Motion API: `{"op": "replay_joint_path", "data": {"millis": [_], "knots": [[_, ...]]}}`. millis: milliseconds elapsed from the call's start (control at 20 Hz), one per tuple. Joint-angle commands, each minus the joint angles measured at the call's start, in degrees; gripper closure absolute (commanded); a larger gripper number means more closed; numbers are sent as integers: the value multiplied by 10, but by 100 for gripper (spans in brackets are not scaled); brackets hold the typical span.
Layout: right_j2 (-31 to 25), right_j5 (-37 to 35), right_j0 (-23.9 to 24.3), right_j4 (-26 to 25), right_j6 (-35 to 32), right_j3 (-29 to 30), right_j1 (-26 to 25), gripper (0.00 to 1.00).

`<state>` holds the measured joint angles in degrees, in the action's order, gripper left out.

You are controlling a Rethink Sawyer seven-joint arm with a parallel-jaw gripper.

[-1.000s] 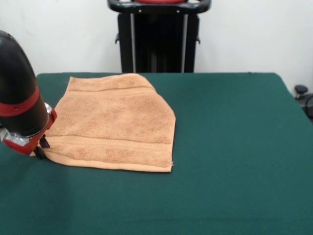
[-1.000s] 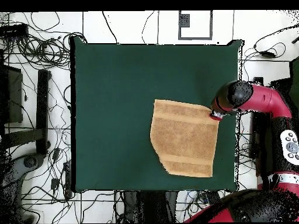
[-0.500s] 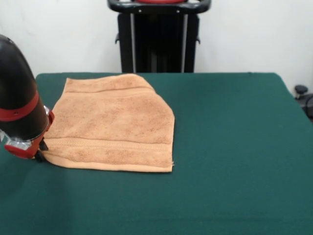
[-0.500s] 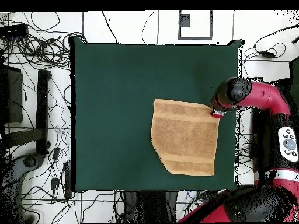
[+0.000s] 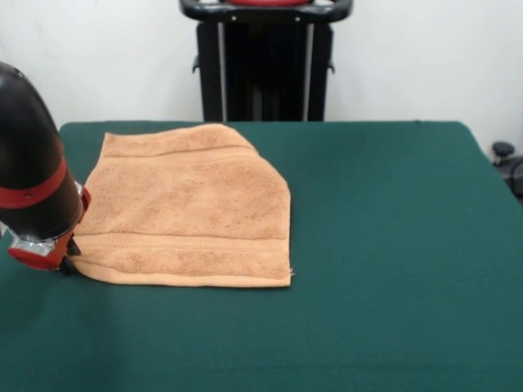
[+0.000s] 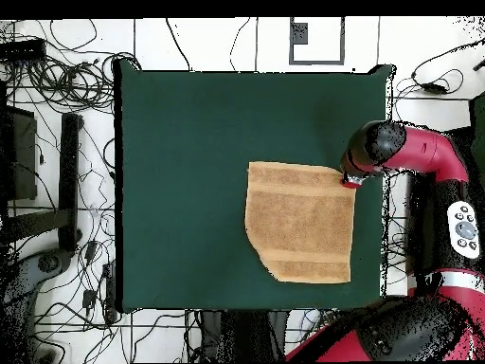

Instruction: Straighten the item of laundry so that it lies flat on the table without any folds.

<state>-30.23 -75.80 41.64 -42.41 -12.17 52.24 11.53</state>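
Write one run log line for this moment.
end effector: at towel corner, grip unclear | towel: one corner folded | table

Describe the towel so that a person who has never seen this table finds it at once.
Look at the large dark green table. On it lies one light orange-tan towel, beside the red and black arm. One corner looks cut off at a slant, and a woven band crosses it.

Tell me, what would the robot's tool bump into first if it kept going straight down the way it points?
Probably the corner of the towel, or the table right beside it. The tool points down at that corner and already sits very low, but the arm hides exactly where its tip lands.
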Motion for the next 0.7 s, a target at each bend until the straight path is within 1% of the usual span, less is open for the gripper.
{"op": "replay_joint_path", "data": {"millis": [50,200,450,700], "knots": [[-62,70,-37,-12,156,-5,10,100],[-65,72,-39,-16,172,-7,11,100],[-73,62,-45,-30,232,-24,13,100],[-80,60,-49,-28,255,-40,6,100]]}}
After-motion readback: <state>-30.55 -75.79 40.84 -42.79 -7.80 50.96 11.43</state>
